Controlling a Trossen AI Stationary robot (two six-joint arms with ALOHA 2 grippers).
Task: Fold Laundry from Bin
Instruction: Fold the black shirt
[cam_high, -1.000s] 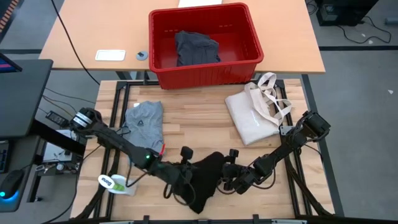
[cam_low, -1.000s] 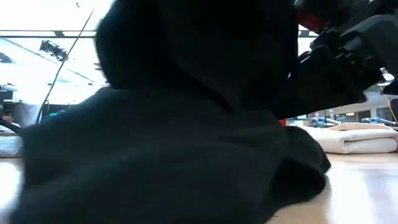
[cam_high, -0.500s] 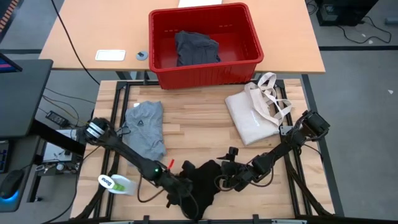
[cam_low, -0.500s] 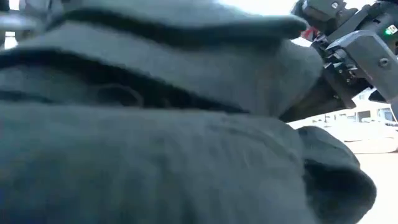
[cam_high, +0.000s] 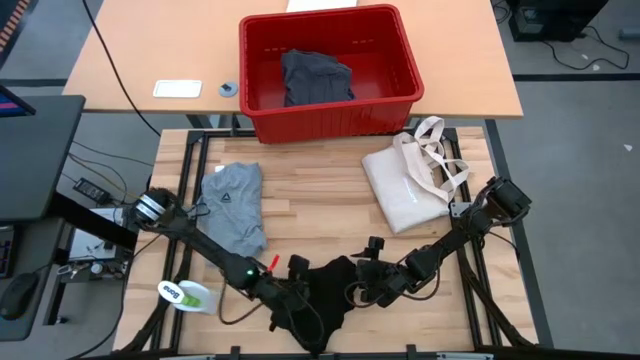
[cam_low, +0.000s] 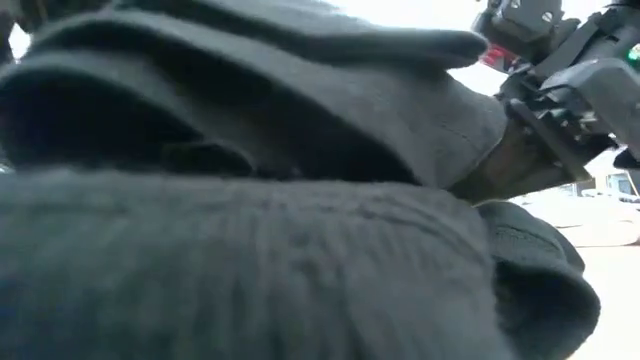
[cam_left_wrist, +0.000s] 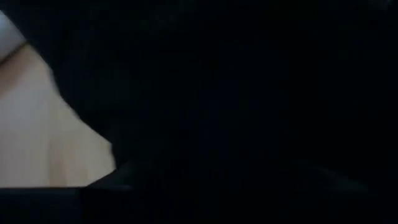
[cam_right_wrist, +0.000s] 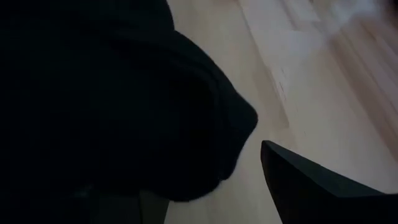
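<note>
At the counter's near edge, the black garment lies bunched between both grippers. The right gripper stands with fingers spread; the left gripper's fingers I cannot tell.

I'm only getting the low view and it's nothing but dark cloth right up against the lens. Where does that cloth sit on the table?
Observer: It's the black garment, bunched at the middle of the table's near edge.
Operator: Where are the arms?
Observer: Both are low beside it, the left pincer at its left edge and the right pincer at its right edge.
Operator: Anything else out there?
Observer: A folded grey T-shirt lies on the left side, a cream tote bag on the right, and the red bin beyond them holds one more dark garment.
</note>
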